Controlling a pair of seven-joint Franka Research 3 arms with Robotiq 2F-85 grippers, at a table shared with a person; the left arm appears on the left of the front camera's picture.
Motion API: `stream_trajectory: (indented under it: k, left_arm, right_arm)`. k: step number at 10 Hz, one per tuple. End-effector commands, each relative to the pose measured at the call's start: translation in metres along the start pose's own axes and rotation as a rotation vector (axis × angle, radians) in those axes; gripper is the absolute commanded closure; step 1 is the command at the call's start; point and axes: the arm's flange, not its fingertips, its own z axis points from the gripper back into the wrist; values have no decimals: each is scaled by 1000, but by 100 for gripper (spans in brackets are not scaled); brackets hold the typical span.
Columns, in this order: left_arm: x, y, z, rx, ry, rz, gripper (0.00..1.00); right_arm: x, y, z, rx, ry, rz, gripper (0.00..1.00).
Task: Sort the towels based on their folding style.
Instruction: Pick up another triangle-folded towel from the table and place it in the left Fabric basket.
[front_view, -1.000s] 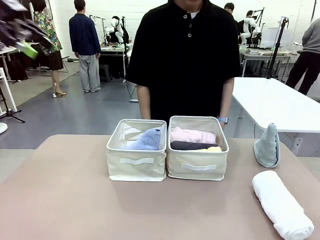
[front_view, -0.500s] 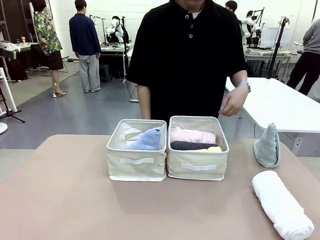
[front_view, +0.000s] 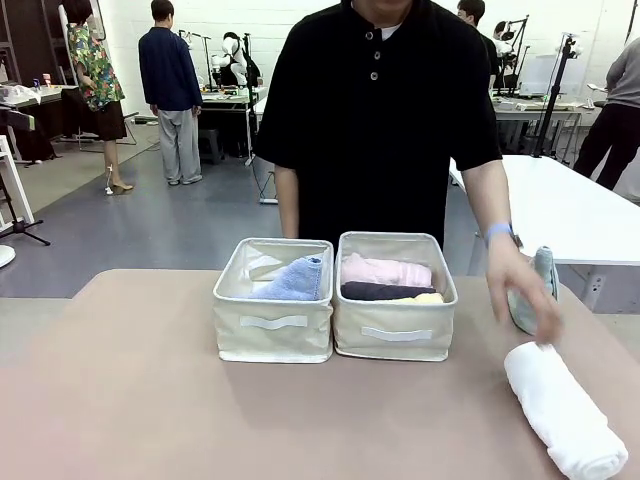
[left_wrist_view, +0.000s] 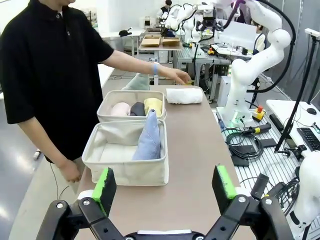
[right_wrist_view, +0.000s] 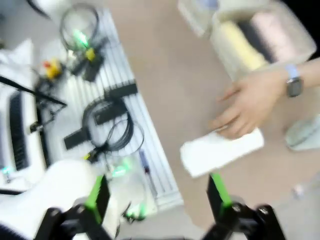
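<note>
Right now sorting is looking mostly done: light blue cone (front_view: 297, 280) is standing in the left bin (front_view: 272, 322), while pink roll (front_view: 385, 270), dark grey roll (front_view: 385, 291) & yellow roll (front_view: 428, 298) are lying in the right bin (front_view: 395, 335). Two towels are waiting on the tabletop (front_view: 130, 400) at the robot's R side: white roll (front_view: 562, 412) nearest, pale teal cone (front_view: 545, 262) just behind. Person's hand (front_view: 522, 290) is reaching down btw them, partly hiding the cone. Left gripper (left_wrist_view: 164, 186) & right gripper (right_wrist_view: 156, 192) are both hanging spread wide, holding nothing. Next move is prob. calling for roll into right bin, cone into left, minding that hand.
</note>
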Motion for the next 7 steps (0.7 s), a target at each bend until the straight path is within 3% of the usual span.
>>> stream_trajectory:
  k: [1, 2, 3, 5, 7]
  left_arm:
    - [0, -2, 2, 0, 0, 1, 0]
    - [0, -2, 2, 0, 0, 1, 0]
    - [0, -2, 2, 0, 0, 1, 0]
    - [0, -2, 2, 0, 0, 1, 0]
    - [0, -2, 2, 0, 0, 1, 0]
  right_arm:
    - [28, -10, -49, 29, 218, -1, 0]
    - [27, -6, -56, 16, 256, -10, 0]
    - [11, 23, -8, -20, 179, 20, 0]
    - [-66, 66, 118, -255, -132, -10, 0]
    - [-91, 57, 133, -424, -137, -95, 0]
